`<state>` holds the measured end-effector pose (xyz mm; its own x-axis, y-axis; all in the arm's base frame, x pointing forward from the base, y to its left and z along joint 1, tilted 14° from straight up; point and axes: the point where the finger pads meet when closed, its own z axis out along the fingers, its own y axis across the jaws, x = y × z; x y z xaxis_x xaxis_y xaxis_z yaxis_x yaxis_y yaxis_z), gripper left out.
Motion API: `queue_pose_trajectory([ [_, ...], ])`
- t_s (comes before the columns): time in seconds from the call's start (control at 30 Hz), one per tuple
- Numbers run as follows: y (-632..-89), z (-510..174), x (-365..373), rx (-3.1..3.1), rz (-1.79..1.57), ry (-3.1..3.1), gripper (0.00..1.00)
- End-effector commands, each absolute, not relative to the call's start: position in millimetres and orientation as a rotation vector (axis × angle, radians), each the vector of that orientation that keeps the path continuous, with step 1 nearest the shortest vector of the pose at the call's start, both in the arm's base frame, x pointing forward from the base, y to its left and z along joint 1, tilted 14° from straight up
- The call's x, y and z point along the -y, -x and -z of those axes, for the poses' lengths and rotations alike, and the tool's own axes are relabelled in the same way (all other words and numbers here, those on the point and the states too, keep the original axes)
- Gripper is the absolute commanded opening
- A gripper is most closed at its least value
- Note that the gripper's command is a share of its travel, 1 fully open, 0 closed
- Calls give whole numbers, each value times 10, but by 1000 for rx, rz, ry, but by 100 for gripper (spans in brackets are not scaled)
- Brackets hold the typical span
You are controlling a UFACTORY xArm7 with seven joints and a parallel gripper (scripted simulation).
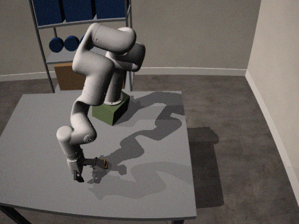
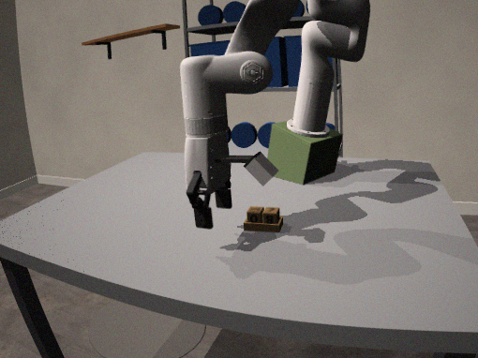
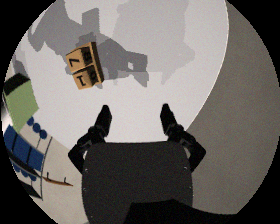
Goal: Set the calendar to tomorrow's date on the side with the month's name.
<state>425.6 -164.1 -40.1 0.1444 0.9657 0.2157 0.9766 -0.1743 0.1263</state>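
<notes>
"While everything is seen from the exterior view, where is the calendar?"

"On the grey rectangular table (image 1: 44, 125) (image 2: 117, 257) (image 3: 150, 90): a low brown wooden tray (image 1: 106, 164) (image 2: 263, 226) (image 3: 98, 62), lying flat, with two wooden cubes in it, side by side."

"Which digits do they show?"

"The left wooden cube (image 2: 255, 215) (image 3: 84, 78) has a 0 on its near face, and the wrist view gives a 1 on top. The right wooden cube (image 2: 271, 215) (image 3: 75, 59) has a 7 on top; its near digit is too blurred for me to be sure of. I can't read a month name either."

"And the tool?"

"That black two-fingered tool (image 1: 77, 176) (image 2: 214, 210) (image 3: 135, 110) is left of the tray, touching neither cube, its fingers wide apart with nothing between them. The white jointed arm (image 1: 97, 81) (image 2: 201, 88) carries it, pointing downward."

"What's farther out?"

"A green box-shaped base (image 1: 102, 114) (image 2: 288, 156) (image 3: 22, 102) under the arm, far and to the right of the tray. Past the table's far edge stands a grey metal rack (image 1: 48, 73) (image 2: 184, 4) holding blue boxes."
</notes>
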Motion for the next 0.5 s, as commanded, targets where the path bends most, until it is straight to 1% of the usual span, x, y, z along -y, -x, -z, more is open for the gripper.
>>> queue_pose_trajectory([
  [0.0,-4258,369,1657,1976,385,2356,100],
  [0.17,-4160,391,1686,1767,376,2494,100],
  [0.23,-4013,424,1729,1767,376,2494,100],
  [0.47,-3973,433,1741,1721,374,2520,100],
])
